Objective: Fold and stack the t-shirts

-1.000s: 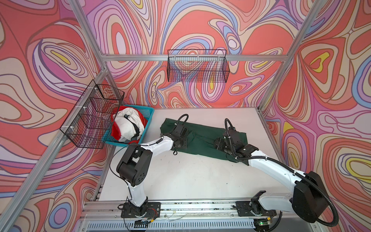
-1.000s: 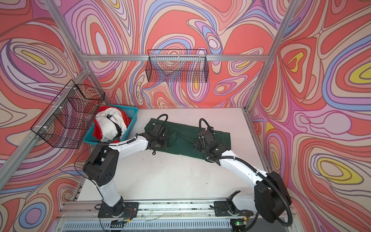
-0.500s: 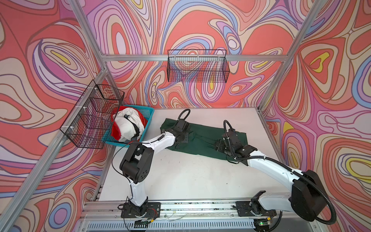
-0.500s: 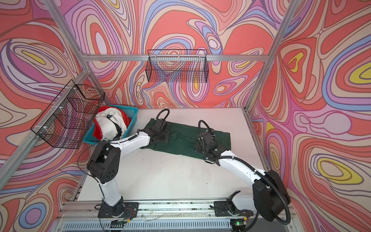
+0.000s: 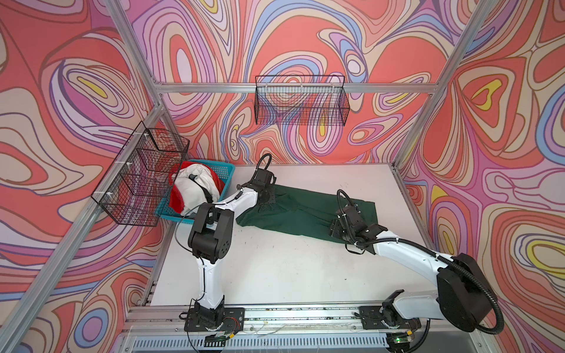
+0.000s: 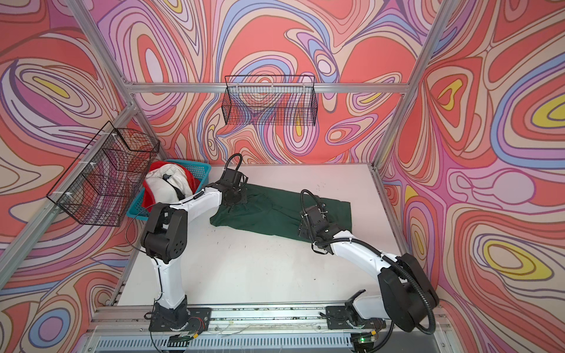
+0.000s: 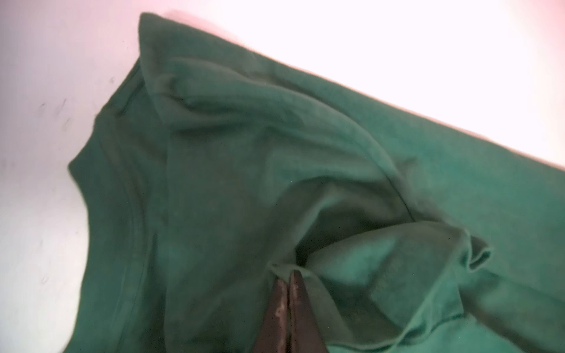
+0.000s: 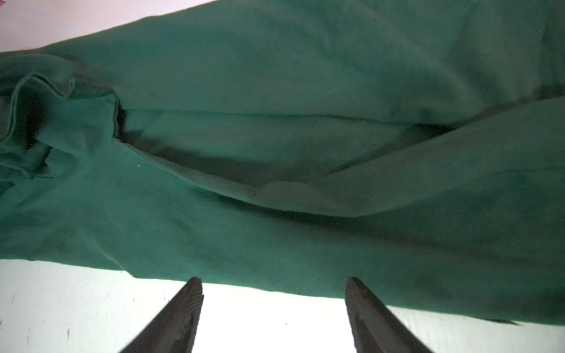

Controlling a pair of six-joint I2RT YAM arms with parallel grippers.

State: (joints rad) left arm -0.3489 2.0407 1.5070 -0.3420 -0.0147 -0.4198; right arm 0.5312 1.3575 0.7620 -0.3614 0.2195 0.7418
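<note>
pinching the limp green t-shirt (image 5: 305,214) at its sleeve fold (i think), left gripper (image 7: 289,277) is clamped; right gripper (image 8: 273,282) apart, should grab hem.

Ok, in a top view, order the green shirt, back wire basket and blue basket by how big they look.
Too alike to rank: green shirt and back wire basket; arms cover part of the shirt.
Smallest: blue basket, partly hidden.

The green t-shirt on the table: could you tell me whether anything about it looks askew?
The green t-shirt lies slanted across the table as a long strip, and its cloth is bunched and rumpled where the left gripper pinches it.
</note>
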